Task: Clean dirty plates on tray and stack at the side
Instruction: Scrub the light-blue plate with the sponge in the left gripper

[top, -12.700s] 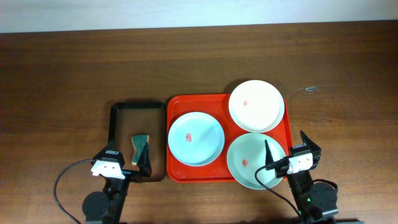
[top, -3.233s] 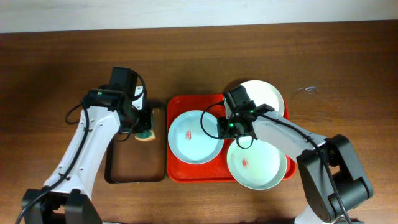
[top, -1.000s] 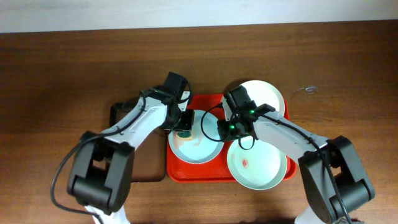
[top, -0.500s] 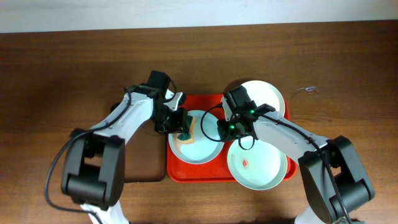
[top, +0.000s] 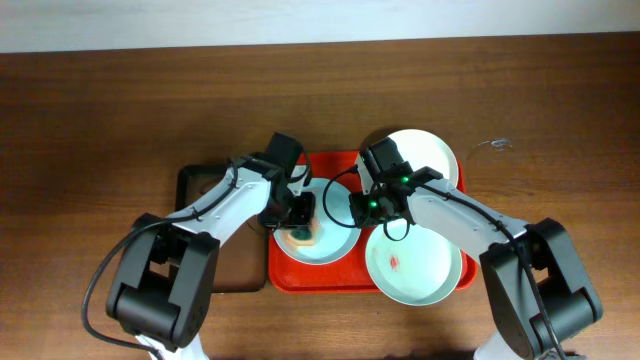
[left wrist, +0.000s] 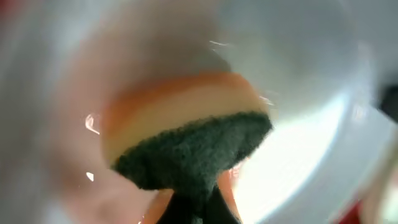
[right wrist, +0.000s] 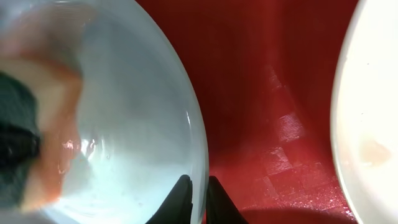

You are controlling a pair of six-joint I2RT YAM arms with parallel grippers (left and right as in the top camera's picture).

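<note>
Scrub step: left gripper (top: 298, 212) clamped on a sponge (left wrist: 186, 143), pressing it into the blue plate (top: 330, 245) at the left of the red tray (top: 285, 278). Right gripper (right wrist: 198, 186) pinches that plate's right rim, steadying it. Green plate (top: 415, 265) shows a red smear, white plate (top: 420, 160) behind it, both on the tray. Next, likely: finish wiping, then lift the blue plate off to the side.
</note>
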